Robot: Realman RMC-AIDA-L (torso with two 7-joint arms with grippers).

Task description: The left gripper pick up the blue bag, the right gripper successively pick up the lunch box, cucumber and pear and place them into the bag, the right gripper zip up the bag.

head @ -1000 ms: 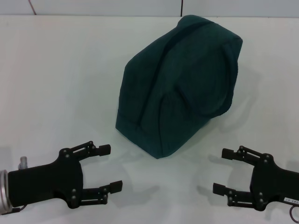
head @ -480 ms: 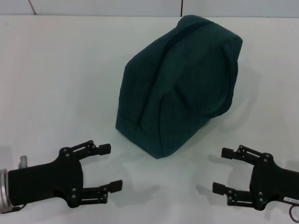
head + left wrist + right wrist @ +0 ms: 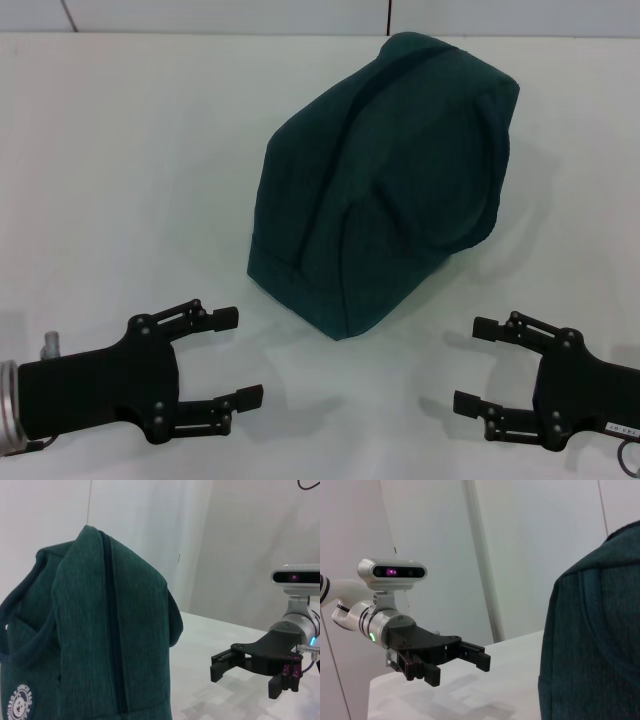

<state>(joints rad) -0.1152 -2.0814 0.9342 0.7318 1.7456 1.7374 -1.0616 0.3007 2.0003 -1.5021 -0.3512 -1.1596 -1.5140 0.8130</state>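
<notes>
The blue bag [image 3: 385, 175] stands zipped shut on the white table [image 3: 130, 180], bulging, its zipper seam running over the top. It also shows in the left wrist view [image 3: 85, 630] with its round white logo [image 3: 18, 704], and in the right wrist view [image 3: 595, 630]. My left gripper [image 3: 238, 358] is open and empty near the table's front left, apart from the bag. My right gripper [image 3: 470, 365] is open and empty at the front right, also apart from the bag. The lunch box, cucumber and pear are out of view.
The left wrist view shows the right gripper [image 3: 242, 667] across the table. The right wrist view shows the left gripper [image 3: 457, 662]. A pale wall [image 3: 300, 15] runs behind the table's far edge.
</notes>
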